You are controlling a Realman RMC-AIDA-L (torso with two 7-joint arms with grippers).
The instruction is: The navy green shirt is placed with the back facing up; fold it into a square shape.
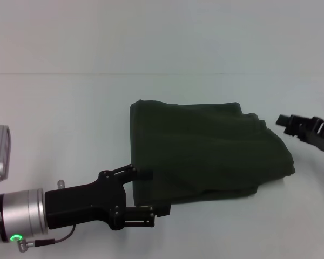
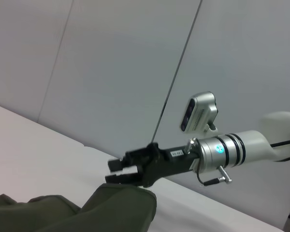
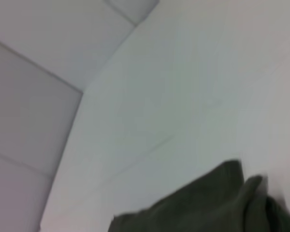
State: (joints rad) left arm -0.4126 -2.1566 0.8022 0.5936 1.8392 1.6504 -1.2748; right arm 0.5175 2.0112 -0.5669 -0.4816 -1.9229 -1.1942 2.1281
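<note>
The jaws of the left gripper (image 1: 149,194) stood apart, one finger over the near left corner of the navy green shirt (image 1: 205,151) and one below it, the cloth's corner lying between them; they were not pinching it. The right gripper (image 1: 283,120) hung just off the shirt's far right corner, clear of the cloth, its jaws a little apart with nothing between them.

The shirt lay folded into a rough rectangle in the middle of the white table (image 1: 70,124), its left edge straight, its right end bunched and drooping to a rounded corner. Bare tabletop ran wide on the left, behind and along the near side. A pale wall (image 1: 151,32) rose behind the table's far edge.

From the left wrist, the right gripper (image 2: 117,171) showed above a green fold of shirt (image 2: 111,210).
</note>
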